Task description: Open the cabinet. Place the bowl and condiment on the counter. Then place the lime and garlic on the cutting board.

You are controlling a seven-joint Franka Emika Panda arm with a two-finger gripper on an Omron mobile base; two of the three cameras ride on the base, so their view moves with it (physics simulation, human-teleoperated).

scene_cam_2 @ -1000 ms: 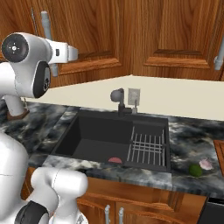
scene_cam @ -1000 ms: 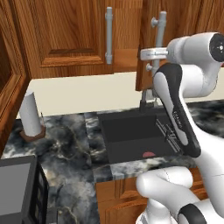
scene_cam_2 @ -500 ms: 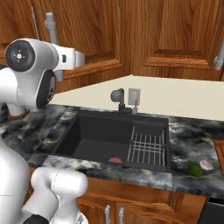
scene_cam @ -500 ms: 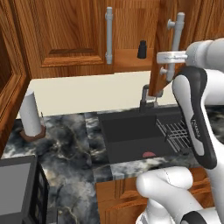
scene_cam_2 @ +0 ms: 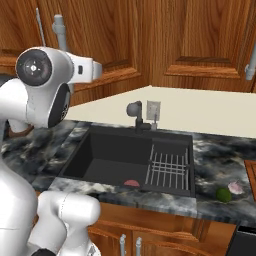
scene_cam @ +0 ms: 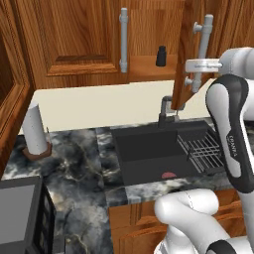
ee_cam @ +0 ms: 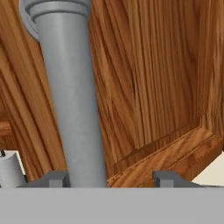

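Beside the open cabinet (scene_cam: 184,59) door's upright handle (ee_cam: 72,100) we find the end effector (ee_cam: 107,178), fingers apart, handle against one finger; condiment (scene_cam: 161,56) lies inside, leftward.

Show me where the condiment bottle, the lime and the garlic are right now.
condiment (scene_cam: 161,56), left base view, middle of the black bottle's body.
lime (scene_cam_2: 224,195), right base view, centre of the green fruit.
garlic (scene_cam_2: 235,187), right base view, top of the pinkish bulb.

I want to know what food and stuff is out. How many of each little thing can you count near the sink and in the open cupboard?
lime: 1
garlic: 1
condiment bottle: 1
paper-towel roll: 1
Total: 4
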